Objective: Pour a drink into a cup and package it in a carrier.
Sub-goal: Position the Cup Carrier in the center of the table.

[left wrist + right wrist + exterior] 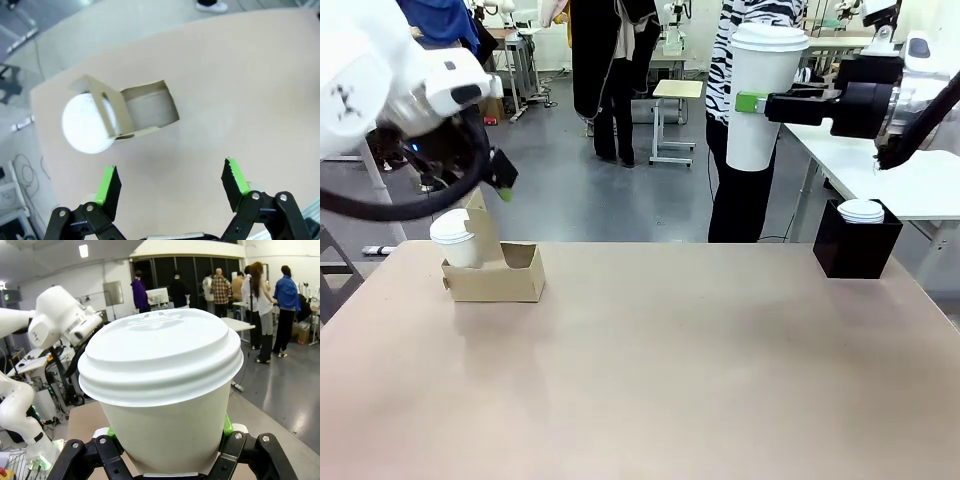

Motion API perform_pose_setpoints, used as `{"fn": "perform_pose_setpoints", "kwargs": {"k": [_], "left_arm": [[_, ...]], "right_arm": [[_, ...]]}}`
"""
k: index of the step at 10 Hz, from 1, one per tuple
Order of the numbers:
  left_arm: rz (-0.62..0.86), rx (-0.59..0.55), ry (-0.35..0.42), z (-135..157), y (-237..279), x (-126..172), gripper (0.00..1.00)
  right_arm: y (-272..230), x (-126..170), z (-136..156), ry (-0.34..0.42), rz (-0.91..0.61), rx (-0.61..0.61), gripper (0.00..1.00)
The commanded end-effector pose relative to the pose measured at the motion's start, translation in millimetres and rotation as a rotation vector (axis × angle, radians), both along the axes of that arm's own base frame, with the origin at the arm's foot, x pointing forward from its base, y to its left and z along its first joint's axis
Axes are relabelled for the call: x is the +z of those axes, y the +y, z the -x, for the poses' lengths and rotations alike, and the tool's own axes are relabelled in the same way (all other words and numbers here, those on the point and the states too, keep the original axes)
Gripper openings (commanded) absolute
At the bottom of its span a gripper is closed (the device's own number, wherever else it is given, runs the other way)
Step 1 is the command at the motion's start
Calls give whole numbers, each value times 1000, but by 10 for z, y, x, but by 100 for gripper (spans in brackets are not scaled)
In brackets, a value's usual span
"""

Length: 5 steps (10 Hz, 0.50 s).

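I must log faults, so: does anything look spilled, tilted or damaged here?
Nothing stands out. The right pincer holds the tall white lidded paper cup upright, lid seated. The brown cardboard carrier stands flat with another white lidded cup in it. No spill shows.

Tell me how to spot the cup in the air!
Find the tan table and look above its far right side. There the right gripper clamps a tall white cup with a lid. The other cup sits low in the cardboard carrier on the left; this one hangs in mid-air.
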<state>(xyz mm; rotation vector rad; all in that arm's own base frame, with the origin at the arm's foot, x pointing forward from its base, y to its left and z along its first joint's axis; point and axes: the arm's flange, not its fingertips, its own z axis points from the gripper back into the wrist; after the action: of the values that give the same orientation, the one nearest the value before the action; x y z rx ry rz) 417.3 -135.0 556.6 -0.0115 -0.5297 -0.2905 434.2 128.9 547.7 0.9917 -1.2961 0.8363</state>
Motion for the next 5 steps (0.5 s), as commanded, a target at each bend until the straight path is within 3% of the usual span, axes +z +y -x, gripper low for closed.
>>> {"fn": "perform_pose_setpoints", "kwargs": {"k": [1,5], "left_arm": [[-11,104,49,-298,14,46,100],[16,209,137,-880,309,-226,100]], "right_arm": [[37,58,-44,-1,-3,-14,81],[37,58,-44,-1,-3,-14,81]]}}
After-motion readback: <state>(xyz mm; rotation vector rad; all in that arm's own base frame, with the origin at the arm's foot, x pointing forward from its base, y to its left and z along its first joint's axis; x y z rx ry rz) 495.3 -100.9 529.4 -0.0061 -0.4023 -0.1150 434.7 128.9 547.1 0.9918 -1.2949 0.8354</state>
